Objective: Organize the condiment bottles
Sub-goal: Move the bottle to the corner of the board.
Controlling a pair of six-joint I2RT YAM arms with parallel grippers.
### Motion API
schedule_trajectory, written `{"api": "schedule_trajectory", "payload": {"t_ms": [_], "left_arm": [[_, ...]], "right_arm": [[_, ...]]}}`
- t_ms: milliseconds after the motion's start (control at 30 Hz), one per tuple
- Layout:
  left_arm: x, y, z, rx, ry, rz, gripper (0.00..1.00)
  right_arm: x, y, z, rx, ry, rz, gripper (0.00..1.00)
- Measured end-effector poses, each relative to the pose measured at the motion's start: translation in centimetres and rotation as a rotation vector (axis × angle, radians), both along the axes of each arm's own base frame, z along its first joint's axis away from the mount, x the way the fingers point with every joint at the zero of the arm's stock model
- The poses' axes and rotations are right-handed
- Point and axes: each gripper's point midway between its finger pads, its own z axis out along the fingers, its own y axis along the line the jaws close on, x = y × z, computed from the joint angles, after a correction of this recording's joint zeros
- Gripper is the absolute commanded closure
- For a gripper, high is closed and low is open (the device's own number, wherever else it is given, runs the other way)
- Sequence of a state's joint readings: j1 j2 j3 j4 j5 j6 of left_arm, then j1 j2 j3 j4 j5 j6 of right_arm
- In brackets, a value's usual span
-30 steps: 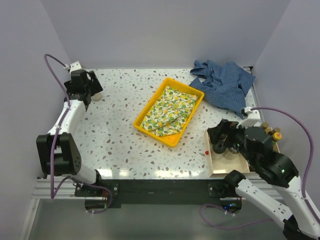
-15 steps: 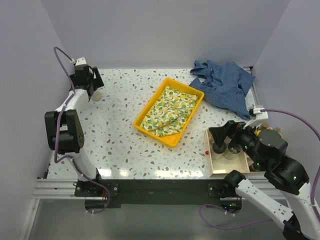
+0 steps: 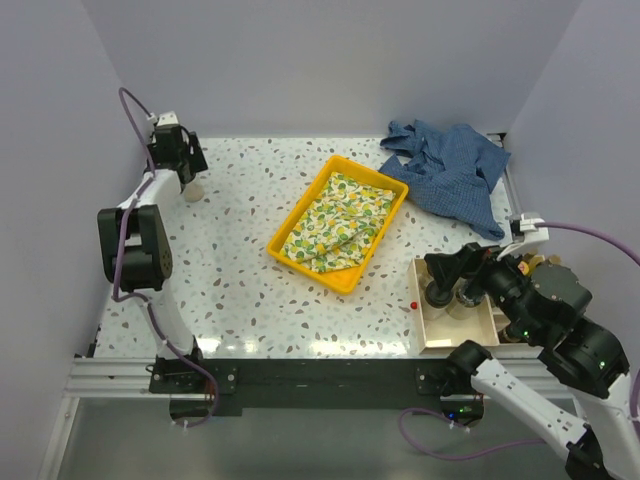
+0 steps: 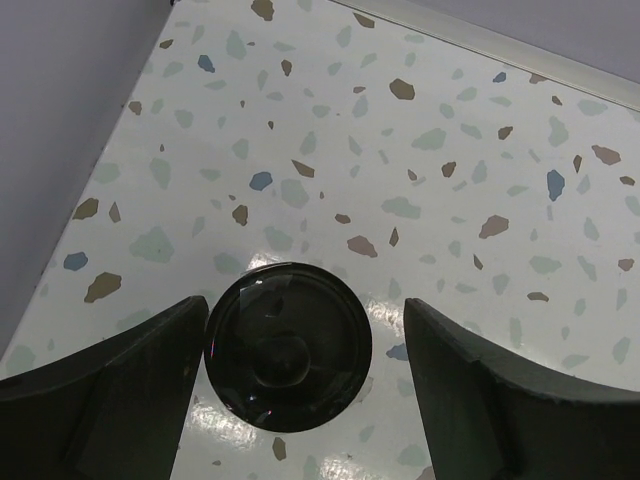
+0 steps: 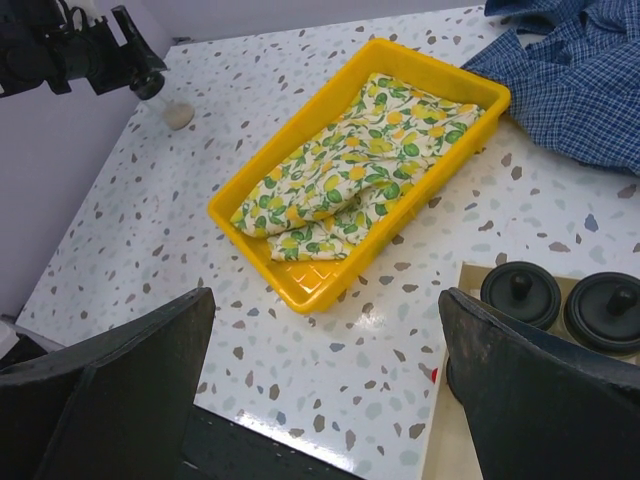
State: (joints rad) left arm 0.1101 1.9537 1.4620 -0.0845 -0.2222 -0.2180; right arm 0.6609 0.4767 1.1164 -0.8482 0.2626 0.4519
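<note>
Now | left claw (image 4: 305, 318) wide, straddling the squat black-lidded clear jar (image 4: 288, 345) you are fetching | right claw (image 5: 325, 320) gaping, waiting empty.

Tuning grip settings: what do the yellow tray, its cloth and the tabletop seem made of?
Yellow tray: probably moulded plastic, smooth, slightly glossy rim.
Cloth: soft printed fabric, folded and creased.
Tabletop: speckled terrazzo-look surface, glossy, showing light reflections.
</note>
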Motion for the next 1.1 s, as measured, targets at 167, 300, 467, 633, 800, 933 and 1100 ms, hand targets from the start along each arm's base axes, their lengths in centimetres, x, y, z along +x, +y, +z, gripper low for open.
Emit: {"api": "schedule_trajectory", "payload": {"t_ms": [167, 300, 467, 633, 800, 933, 1100], "left_arm": [[0.0, 0.1, -0.8, 0.005, 0.017, -0.001, 0.25], [0.0, 0.2, -0.9, 0.017, 0.026, -0.009, 0.40], [-0.3, 0.1, -0.9, 0.019, 0.031, -0.014, 0.61], [-4.5, -0.7, -1.1, 0.004, 0.095, -0.014, 0.65], [-10.4, -2.7, -0.5, -0.015, 0.197, -0.056, 0.71], [-15.2, -5.5, 0.5, -0.019, 0.227, -0.122, 0.71], [-23.0, -12.1, 3.1, -0.067, 0.176, -0.315, 0.75]], "right_arm": [[-0.1, -0.1, -0.1, -0.003, 0.003, 0.000, 0.01], [-0.1, -0.1, -0.1, -0.002, 0.002, 0.000, 0.01], [-0.3, -0.2, 0.1, 0.004, -0.006, 0.001, 0.01], [-0.3, 0.1, -0.6, -0.002, 0.008, 0.013, 0.01], [-0.7, 0.2, -1.7, -0.012, 0.028, 0.031, 0.01], [-1.0, 0.3, -2.0, -0.007, 0.030, 0.048, 0.01], [-1.4, 0.4, -2.4, -0.005, 0.034, 0.065, 0.01]]}}
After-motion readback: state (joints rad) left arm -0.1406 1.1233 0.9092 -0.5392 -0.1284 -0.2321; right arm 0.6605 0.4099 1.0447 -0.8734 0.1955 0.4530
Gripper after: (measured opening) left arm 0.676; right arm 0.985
